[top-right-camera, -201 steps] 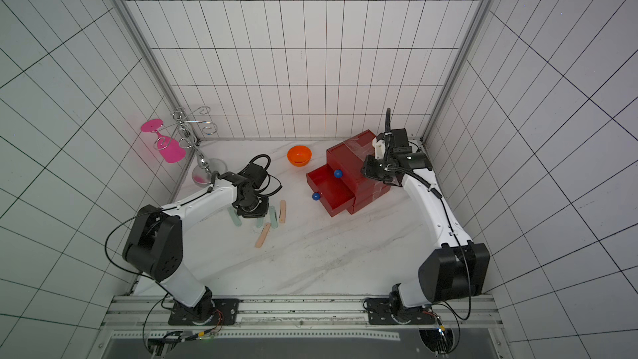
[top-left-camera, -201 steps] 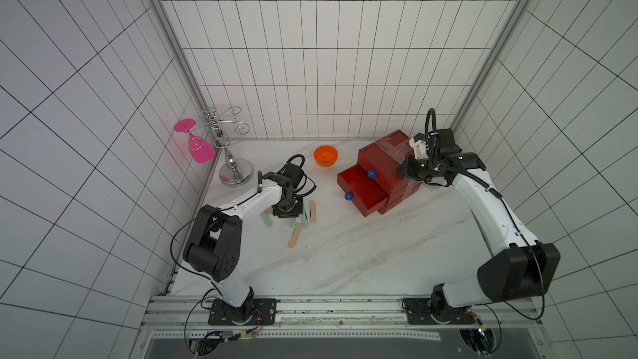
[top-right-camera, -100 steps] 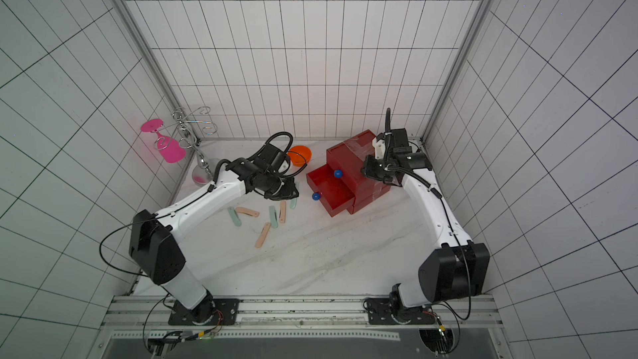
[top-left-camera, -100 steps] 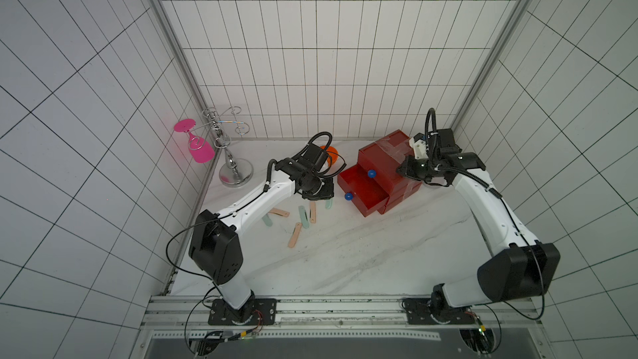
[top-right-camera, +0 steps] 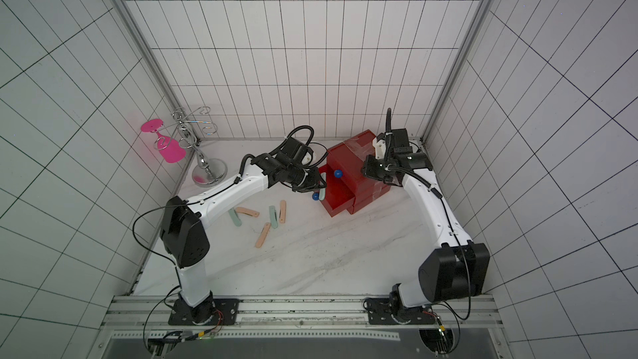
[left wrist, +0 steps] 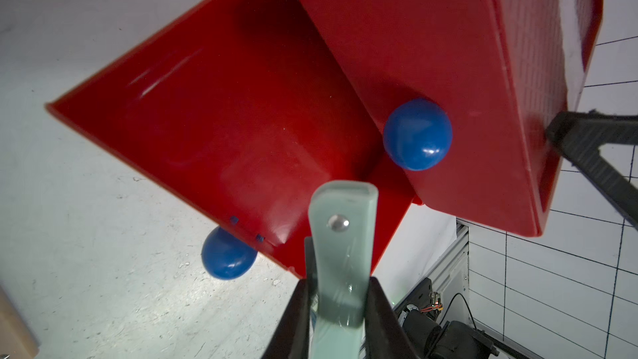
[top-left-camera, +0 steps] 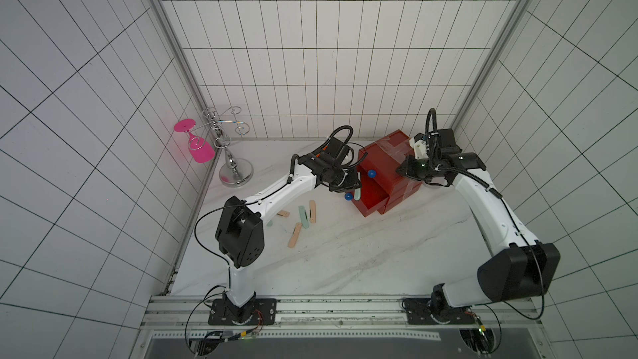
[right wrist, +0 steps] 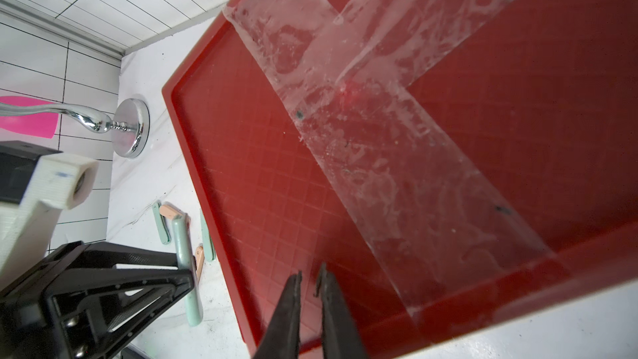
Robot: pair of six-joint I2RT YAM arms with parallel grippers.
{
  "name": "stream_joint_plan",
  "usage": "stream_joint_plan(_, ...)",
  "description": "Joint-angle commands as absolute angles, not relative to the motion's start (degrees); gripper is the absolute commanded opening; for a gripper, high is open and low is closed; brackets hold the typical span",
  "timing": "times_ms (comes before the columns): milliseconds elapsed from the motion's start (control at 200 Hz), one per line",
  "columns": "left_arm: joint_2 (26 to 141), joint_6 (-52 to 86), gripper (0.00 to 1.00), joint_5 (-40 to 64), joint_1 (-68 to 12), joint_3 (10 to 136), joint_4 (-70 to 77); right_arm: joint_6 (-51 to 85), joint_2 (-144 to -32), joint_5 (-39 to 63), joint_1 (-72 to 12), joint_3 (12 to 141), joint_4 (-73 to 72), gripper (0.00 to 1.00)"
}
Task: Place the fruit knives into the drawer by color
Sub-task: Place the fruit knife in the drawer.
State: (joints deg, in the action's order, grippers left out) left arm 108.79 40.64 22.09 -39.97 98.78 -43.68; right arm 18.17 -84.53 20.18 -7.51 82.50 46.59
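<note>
The red drawer chest [top-left-camera: 383, 164] stands at the back right with one drawer pulled out and the one above it shut, each with a blue knob [left wrist: 417, 134]. My left gripper [top-left-camera: 355, 189] is shut on a mint-green fruit knife [left wrist: 341, 236] that sticks out over the corner of the open drawer [left wrist: 224, 126], which looks empty. Several more fruit knives lie on the table to the left: peach ones [top-right-camera: 262, 235] [top-right-camera: 247, 212] and mint ones [top-right-camera: 273, 216] [top-right-camera: 235, 217]. My right gripper [right wrist: 309, 276] is shut with nothing in it, its tips on the chest's taped top [right wrist: 345, 167].
A chrome glass rack [top-left-camera: 234, 167] with a pink glass [top-left-camera: 200, 150] hanging from it stands at the back left corner. Tiled walls close in the table on three sides. The metal rail [top-left-camera: 345, 309] runs along the front edge.
My left arm has swung right from the pile of knives to the open drawer, carrying the mint-green knife. The right arm has stayed on the chest top.
</note>
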Motion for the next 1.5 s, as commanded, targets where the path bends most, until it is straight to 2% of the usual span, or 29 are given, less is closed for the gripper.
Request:
stream_joint_plan(0,110.9,42.7,0.20,23.1,-40.2,101.9,-40.2,18.5,-89.0,18.3,-7.6,77.3,58.4,0.15)
stream_joint_plan(990,118.7,42.6,0.21,22.3,-39.5,104.3,-39.3,18.2,-89.6,18.4,-7.6,75.6,57.6,0.16)
stream_joint_plan(1494,119.3,42.4,0.28,22.9,-39.1,104.0,-39.2,18.2,-89.9,18.2,-7.6,75.6,57.5,0.15)
